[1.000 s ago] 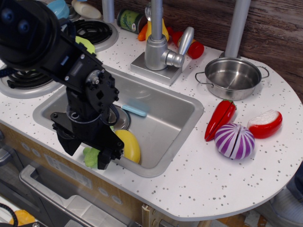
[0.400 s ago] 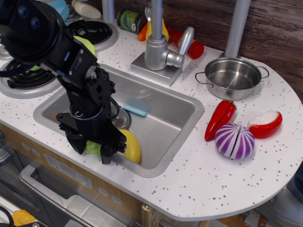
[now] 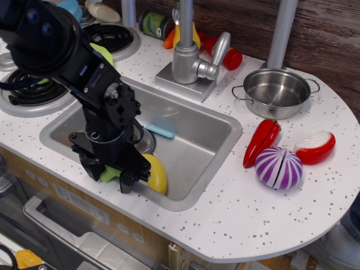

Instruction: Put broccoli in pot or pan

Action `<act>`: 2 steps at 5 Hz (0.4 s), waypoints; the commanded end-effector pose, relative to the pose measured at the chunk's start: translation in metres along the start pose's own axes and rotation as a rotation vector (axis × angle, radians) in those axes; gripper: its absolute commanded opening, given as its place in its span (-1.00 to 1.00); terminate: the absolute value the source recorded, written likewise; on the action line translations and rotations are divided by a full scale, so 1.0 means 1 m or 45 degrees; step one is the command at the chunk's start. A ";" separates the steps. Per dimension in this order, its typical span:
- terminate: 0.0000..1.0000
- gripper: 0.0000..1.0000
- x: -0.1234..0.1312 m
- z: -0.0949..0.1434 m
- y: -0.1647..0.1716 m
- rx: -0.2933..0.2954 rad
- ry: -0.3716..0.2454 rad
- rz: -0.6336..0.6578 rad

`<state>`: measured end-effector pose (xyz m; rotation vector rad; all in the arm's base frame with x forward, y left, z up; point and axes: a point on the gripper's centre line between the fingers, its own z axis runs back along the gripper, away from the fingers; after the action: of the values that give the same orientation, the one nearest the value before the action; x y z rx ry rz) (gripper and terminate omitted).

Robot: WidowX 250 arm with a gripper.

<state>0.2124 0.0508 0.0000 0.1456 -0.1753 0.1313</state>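
Broccoli: small light-green toy, only a sliver showing between the two black fingers of the tool. Located at the near edge of the steel sink, left of centre, low against the front wall. Appears pinched, not loose.

Tool: black, two-fingered, pointing down into the sink; closed on the broccoli as far as the view allows. The dark arm rises from it toward the upper left.

Yellow fruit: smooth toy, possibly a lemon, touching or just beside the tool's right finger. A pale blue item lies further back on the sink floor.

Pot: shiny steel, shallow, two wire loop handles, standing empty on the desk at the far right, well apart from the sink.

Between sink and pot: faucet at the rear; red pepper, purple onion and a red-and-white piece on the desk in front of the pot.

Step in hand, by judgement: lift and carry. Advice: raise straight up until the broccoli clears the sink rim, so the yellow fruit is not dragged along; travel right, forward of the faucet and above the pepper; release only when centred over the pot and low. The grip looks slight, so move steadily.
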 end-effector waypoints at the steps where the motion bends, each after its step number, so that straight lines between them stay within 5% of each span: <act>1: -1.00 -1.00 0.037 0.047 -0.008 0.070 0.004 -0.016; 2: -1.00 -1.00 0.087 0.092 -0.029 0.115 -0.001 -0.059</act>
<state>0.3117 0.0061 0.1059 0.2394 -0.1338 0.0541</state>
